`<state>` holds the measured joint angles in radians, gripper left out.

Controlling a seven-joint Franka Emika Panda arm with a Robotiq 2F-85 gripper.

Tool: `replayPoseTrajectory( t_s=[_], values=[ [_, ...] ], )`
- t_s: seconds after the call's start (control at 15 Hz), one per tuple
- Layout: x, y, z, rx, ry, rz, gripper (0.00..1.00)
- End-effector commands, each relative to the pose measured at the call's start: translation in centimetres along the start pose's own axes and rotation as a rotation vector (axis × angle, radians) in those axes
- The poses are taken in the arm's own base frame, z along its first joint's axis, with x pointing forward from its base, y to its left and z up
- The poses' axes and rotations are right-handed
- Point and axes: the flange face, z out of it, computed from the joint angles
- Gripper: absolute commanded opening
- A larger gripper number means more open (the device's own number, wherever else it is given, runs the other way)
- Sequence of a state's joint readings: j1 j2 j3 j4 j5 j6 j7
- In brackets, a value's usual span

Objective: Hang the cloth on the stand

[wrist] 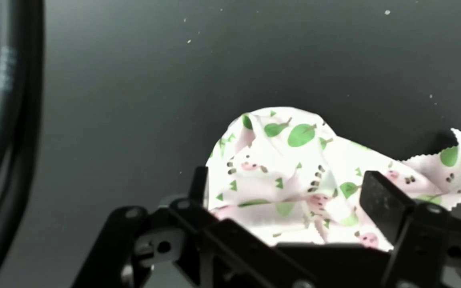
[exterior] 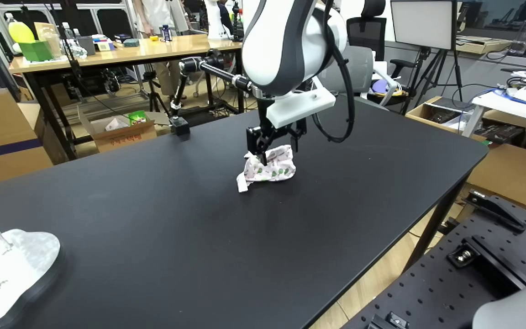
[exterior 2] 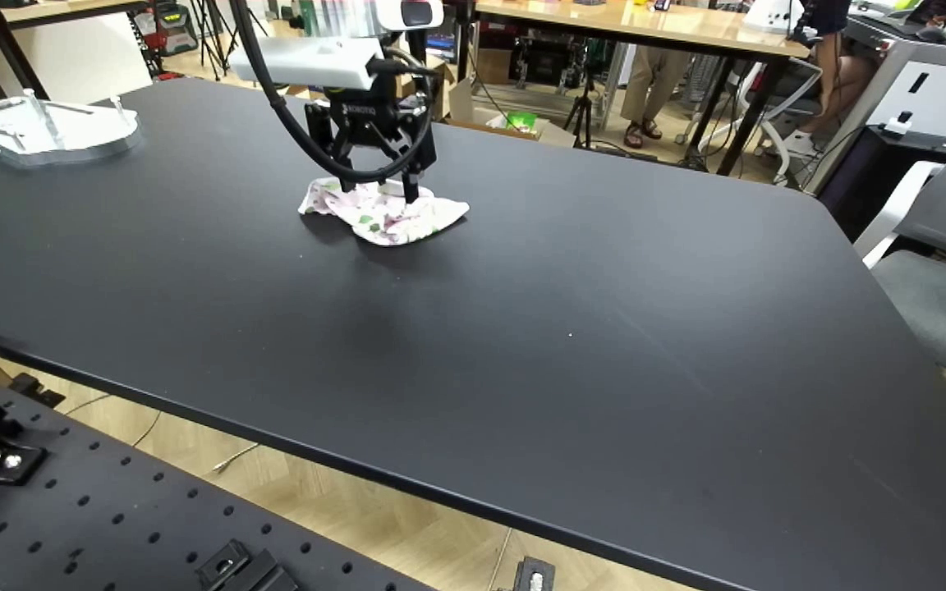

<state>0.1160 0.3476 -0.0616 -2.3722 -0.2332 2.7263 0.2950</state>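
Note:
The cloth [exterior: 270, 170] is white with pink animals and green leaves. It lies crumpled on the dark table, and also shows in an exterior view [exterior 2: 395, 220] and the wrist view [wrist: 278, 148]. My gripper [exterior: 280, 154] is open and points down over the cloth; it also shows in an exterior view [exterior 2: 379, 192]. In the wrist view the fingers [wrist: 286, 176] are wide apart with the cloth's folds between and below them. Whether the fingertips touch the cloth, I cannot tell. A white pegged board with a dark rim [exterior: 39, 256], seemingly the stand, also shows in an exterior view [exterior 2: 62, 135].
The dark table [exterior: 226, 256] carries the cloth and the pegged board. A black camera arm [exterior: 178, 123] is clamped at a table edge. A perforated black mounting plate [exterior: 436, 269] lies beside the table. A black cable [wrist: 10, 104] loops beside the gripper.

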Motion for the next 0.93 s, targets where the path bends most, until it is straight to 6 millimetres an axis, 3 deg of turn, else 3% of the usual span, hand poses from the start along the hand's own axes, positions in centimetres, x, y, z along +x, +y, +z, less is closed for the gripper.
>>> replayPoseTrajectory(
  t_s=[0.0, 0.6, 0.67, 0.87],
  values=[
    [1.5, 0.9, 0.2, -0.001, 0.018, 0.016, 0.71],
    [2.2, 1.2, -1.4, -0.001, 0.052, -0.009, 0.06],
    [2.2, 1.1, -2.0, 0.0, 0.056, -0.013, 0.02],
    [2.5, 0.9, -4.9, 0.004, 0.081, -0.029, 0.0]
  ],
)
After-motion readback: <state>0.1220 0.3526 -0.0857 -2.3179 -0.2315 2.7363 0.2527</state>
